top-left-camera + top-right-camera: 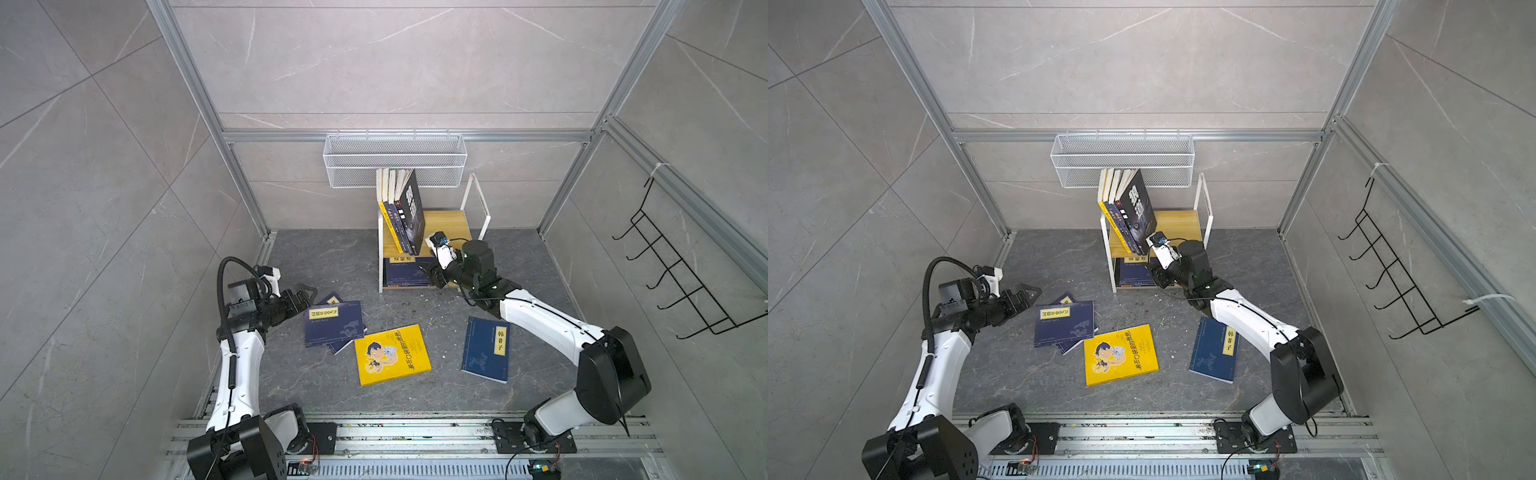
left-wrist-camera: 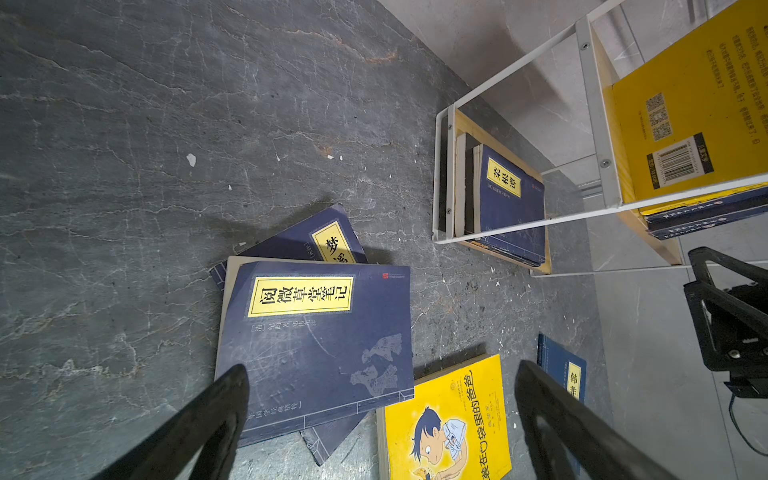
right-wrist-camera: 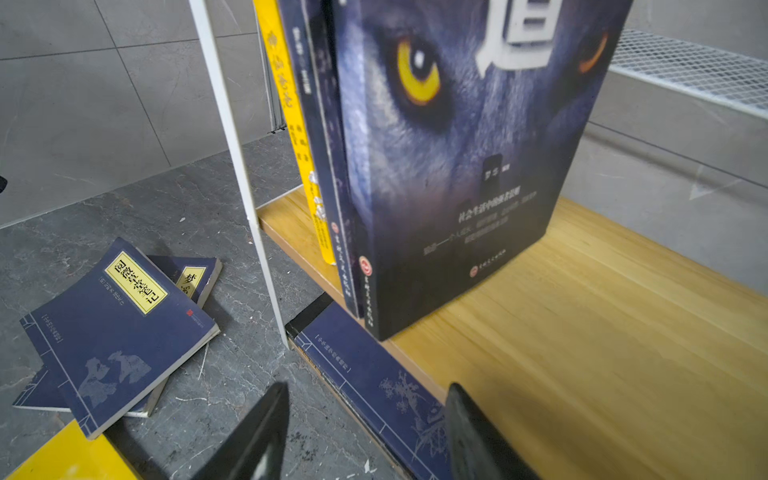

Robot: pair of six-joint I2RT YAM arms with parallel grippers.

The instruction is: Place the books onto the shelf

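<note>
Books are split between rack and tabletop; the small two-tier shelf [image 1: 451, 224] of light wooden boards in a white metal frame stands at the back of the dark grey stone-patterned tabletop [image 1: 332, 257], below a white wire mesh basket [image 1: 395, 158] hung on the rear wall; on its upper board a row of upright paperbacks leans at the left end, the outermost a black book [image 3: 457, 166] with a wolf's yellow eye and white characters on the cover; on the lower board navy books [image 1: 405, 270] with yellow labels lie flat in a stack.

Four more lie on the tabletop; a navy paperback [image 1: 334, 322] with a yellow title label rests askew on a second navy one [image 1: 331, 299]; just beside them lies a bright yellow paperback [image 1: 392, 353] with a cartoon boy; a blue paperback [image 1: 486, 349] with a yellow label strip lies apart, near the right arm.

The left gripper [image 1: 309, 296] hovers by the navy pair, its black fingers [image 2: 224, 399] spread wide with nothing between them; the right gripper [image 1: 430, 274] is at the front of the shelf, jaws parted and holding nothing; its wrist view shows the wolf cover just ahead and the flat navy stack beneath; a black wire hook rack [image 1: 673, 270] hangs on the right wall.
</note>
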